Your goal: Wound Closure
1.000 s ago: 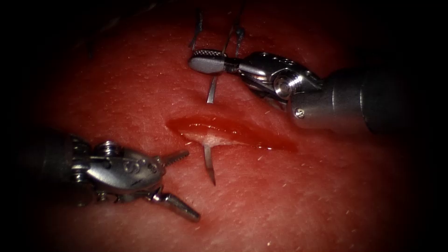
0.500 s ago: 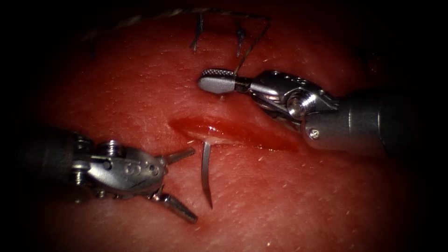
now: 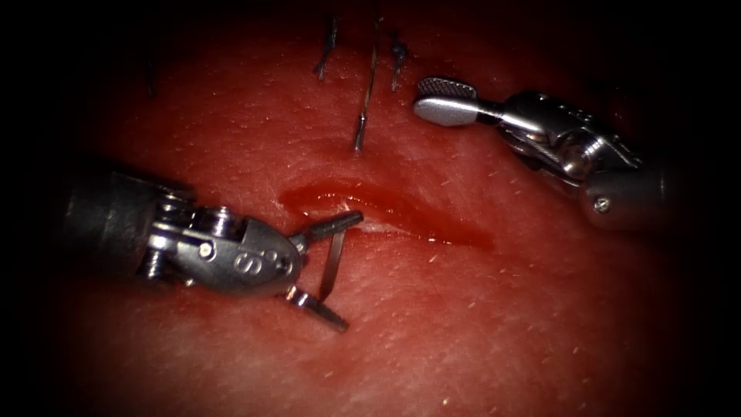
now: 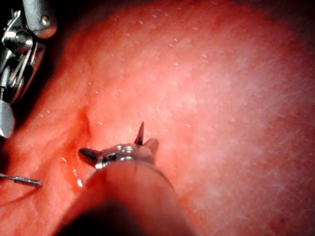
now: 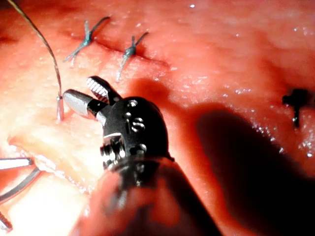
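Both jaws of the left tool (image 3: 328, 266) stand wide apart around the pointed half of the needle (image 3: 333, 262), one on each side of it, not closed on the steel; the tool lies low on the near side of the cut (image 3: 386, 212), its shaft coming in from the endoscope view's left. That straddling pose reads as a setup for a grasp on the part of the curve that stands free of the tissue (image 3: 502, 324), though nothing is gripped. The needle itself sits in the tissue: its forward half rises out of the near lip at the cut's left end, while its swaged tail (image 3: 360, 139) pokes from the skin on the far side, with the thread (image 3: 372, 69) running up and away from it. In the right wrist view the same thread (image 5: 42, 44) comes down to the tail (image 5: 59, 109) just beside the right tool's tips.

Off to the far right of the cut, the right tool (image 3: 444, 100) holds nothing; its jaws are parted a little, seen clearly in its own wrist view (image 5: 88, 96), and it hangs clear of the needle tail, which leaves the needle resting in the tissue alone. Beyond it, two finished stitches (image 3: 328, 50) with short cut ends lie on the far part of the wound. Red fluid (image 3: 432, 224) pools along the open cut.
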{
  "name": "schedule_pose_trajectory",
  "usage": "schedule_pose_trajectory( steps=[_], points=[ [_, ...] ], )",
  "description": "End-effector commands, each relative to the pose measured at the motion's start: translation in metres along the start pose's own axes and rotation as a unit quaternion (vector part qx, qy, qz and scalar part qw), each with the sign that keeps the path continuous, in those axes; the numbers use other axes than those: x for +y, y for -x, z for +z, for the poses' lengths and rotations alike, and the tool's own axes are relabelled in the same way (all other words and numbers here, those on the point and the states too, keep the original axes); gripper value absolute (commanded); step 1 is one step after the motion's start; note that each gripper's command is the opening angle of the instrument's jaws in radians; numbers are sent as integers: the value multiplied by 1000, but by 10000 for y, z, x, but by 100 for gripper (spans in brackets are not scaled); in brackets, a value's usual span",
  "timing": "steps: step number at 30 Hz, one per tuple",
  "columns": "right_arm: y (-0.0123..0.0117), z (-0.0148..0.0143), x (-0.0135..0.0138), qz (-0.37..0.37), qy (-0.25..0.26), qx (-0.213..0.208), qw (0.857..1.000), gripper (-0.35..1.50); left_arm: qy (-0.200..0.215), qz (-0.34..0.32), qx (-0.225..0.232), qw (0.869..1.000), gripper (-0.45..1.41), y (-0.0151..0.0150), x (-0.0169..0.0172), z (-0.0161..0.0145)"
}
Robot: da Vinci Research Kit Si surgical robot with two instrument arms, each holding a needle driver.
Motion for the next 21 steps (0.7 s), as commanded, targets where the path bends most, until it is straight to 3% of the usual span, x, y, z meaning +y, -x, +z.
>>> schedule_pose_trajectory(
  steps=[1,3,5,7,9,11,15,16,17,18,20,21],
  points=[
    [8,6,0,0,-1,-1,1000,10,3,1,3,1000,68,-8,-1,15],
    [8,6,0,0,-2,1,1000,9,3,2,3,1000,66,-11,0,18],
    [9,6,-2,-1,-2,1,1000,2,-3,7,-1,1000,51,-23,0,21],
    [12,6,-4,-2,-2,1,1000,-3,-7,9,-7,1000,12,-29,3,18],
    [16,6,-6,-3,-2,1,1000,-3,-7,-14,-18,1000,-13,-32,7,13],
    [20,4,-7,-5,-3,2,1000,-3,-19,-57,-55,997,-45,-33,8,5],
    [27,-1,-10,-8,-6,2,1000,-13,-43,-175,-110,978,-45,-30,1,-6],
    [27,-1,-10,-8,-6,2,1000,-13,-43,-175,-110,978,-45,-30,1,-6],
    [30,-5,-12,-9,-7,1,1000,-27,-70,-230,-136,961,-45,-25,-7,-8],
    [32,-7,-13,-10,-8,0,1000,-35,-76,-241,-140,957,-45,-23,-9,-9],
    [38,-11,-17,-27,-10,-2,1000,-35,-111,-295,-146,938,-45,-7,-21,-13],
    [38,-11,-17,-27,-10,-2,1000,-35,-111,-295,-146,938,-45,-7,-21,-13]
  ],
)
